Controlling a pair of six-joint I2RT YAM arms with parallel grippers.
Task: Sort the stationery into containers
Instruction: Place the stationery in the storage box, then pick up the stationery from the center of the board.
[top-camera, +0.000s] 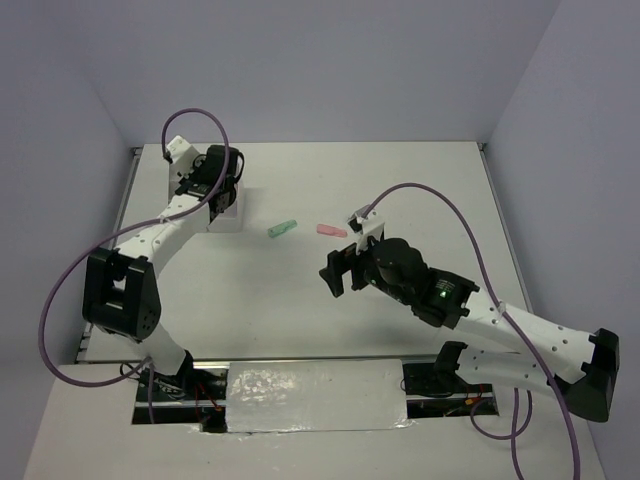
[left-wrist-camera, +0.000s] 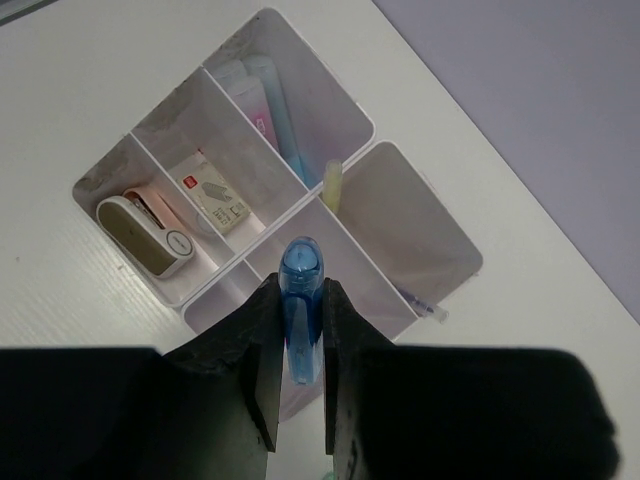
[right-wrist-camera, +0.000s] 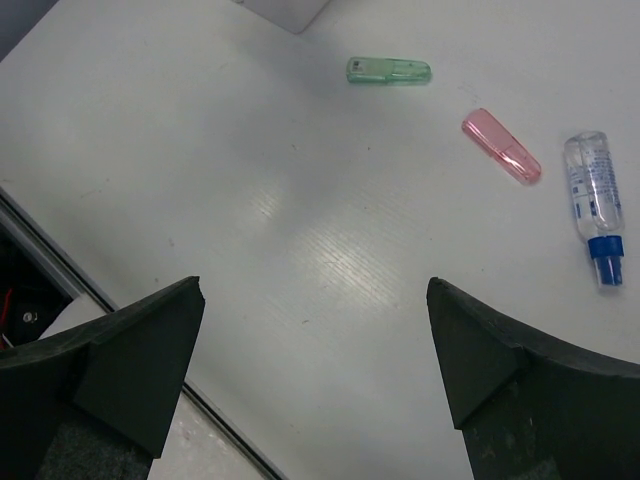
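Left wrist: our left hand (left-wrist-camera: 299, 300) is clenched on a translucent blue capped stick (left-wrist-camera: 301, 268), poised over a dividing wall of the whitish compartmented plastic box (left-wrist-camera: 420, 215). Released here, we judge it could strike that wall and land in the wrong compartment.

Right wrist: our right hand (right-wrist-camera: 315, 300) is spread and empty above the white worktop (right-wrist-camera: 250, 180). A green capped stick (right-wrist-camera: 388, 71), a pink capped stick (right-wrist-camera: 501, 146) and a clear blue-capped bottle (right-wrist-camera: 594, 190) lie beyond.

Top: the box sits far left.
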